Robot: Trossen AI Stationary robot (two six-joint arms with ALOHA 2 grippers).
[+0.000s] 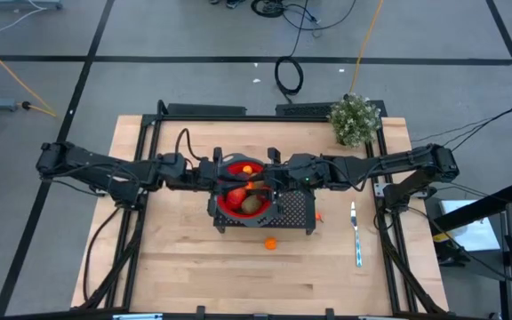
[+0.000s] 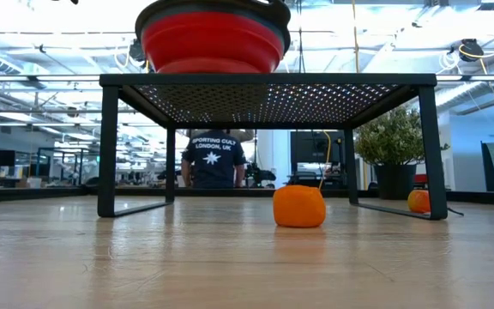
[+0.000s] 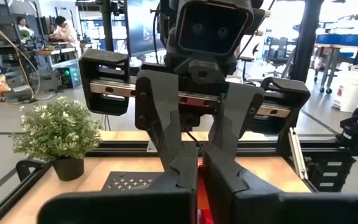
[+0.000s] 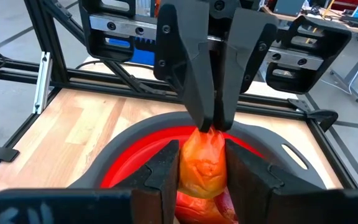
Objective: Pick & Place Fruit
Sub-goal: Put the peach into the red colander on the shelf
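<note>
A red bowl [image 1: 227, 166] stands on a black perforated stand [image 1: 293, 211] at mid-table and shows above it in the low view [image 2: 211, 39]. In the bowl lie an orange ball [image 1: 249, 168], a brown oval [image 1: 252, 204] and a red piece [image 1: 236, 195]. Both grippers meet over the bowl. My right gripper [image 4: 202, 180] and my left gripper [image 4: 211, 124] are both shut on the long red-orange-yellow fruit [image 4: 204, 163]. One orange ball [image 1: 270, 242] [image 2: 298, 206] rests on the table in front of the stand, and another [image 1: 318, 216] [image 2: 418, 200] rests by the stand's right leg. My left gripper pinches the long fruit's tip [image 4: 211, 132] between its two fingers, coming from the table's left and slanting down. The fruit hangs over the bowl. My right gripper holds the fruit's thick middle [image 4: 202, 158] between its two fingers [image 4: 163, 177], coming from the table's right. Its lower end is hidden.
A potted plant [image 1: 356, 118] stands at the table's far right corner. A thin pale-handled utensil [image 1: 356, 233] lies right of the stand. A black frame [image 1: 140, 151] borders the table. In the low view a person in a dark shirt [image 2: 213, 159] stands beyond the table.
</note>
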